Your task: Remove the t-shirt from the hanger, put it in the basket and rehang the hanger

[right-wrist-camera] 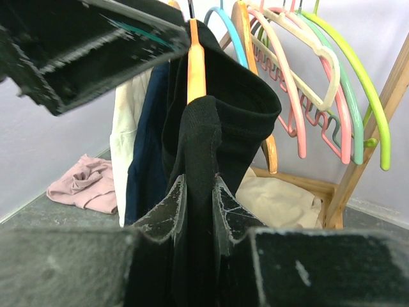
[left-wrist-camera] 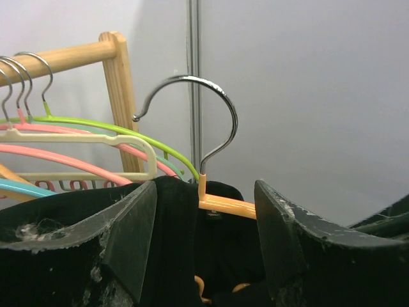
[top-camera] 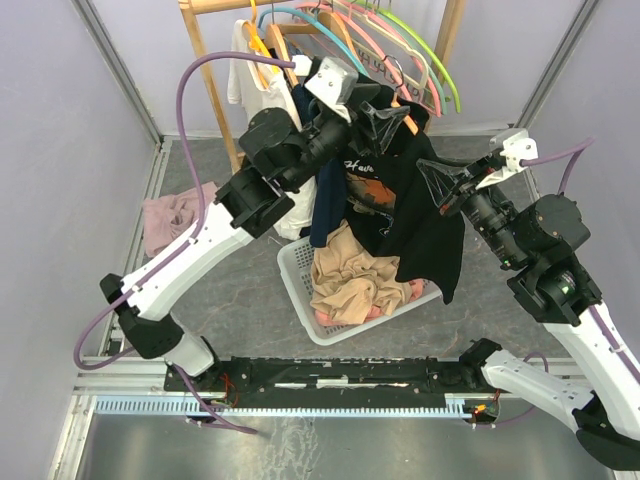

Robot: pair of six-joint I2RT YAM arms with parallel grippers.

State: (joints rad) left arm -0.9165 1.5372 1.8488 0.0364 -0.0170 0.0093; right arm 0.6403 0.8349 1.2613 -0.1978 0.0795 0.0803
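Observation:
The black t-shirt [top-camera: 405,205] with an orange print hangs from an orange hanger [left-wrist-camera: 229,205] with a metal hook [left-wrist-camera: 220,109]. The hook stands free in the air, beside the wooden rack. My left gripper [top-camera: 387,117] is open at the hanger's neck. Its fingers [left-wrist-camera: 131,230] straddle the shirt's collar and the orange bar without closing on them. My right gripper [top-camera: 441,182] is shut on a fold of the black shirt [right-wrist-camera: 199,160], just below the orange hanger [right-wrist-camera: 195,64]. The lower shirt drapes toward the basket.
A wooden rack [top-camera: 205,70] behind holds several coloured empty hangers [top-camera: 405,50], a white shirt [top-camera: 250,80] and a navy garment [top-camera: 322,205]. A white basket [top-camera: 292,262] of beige and pink clothes sits below. Pink cloth [top-camera: 172,222] lies on the floor at left.

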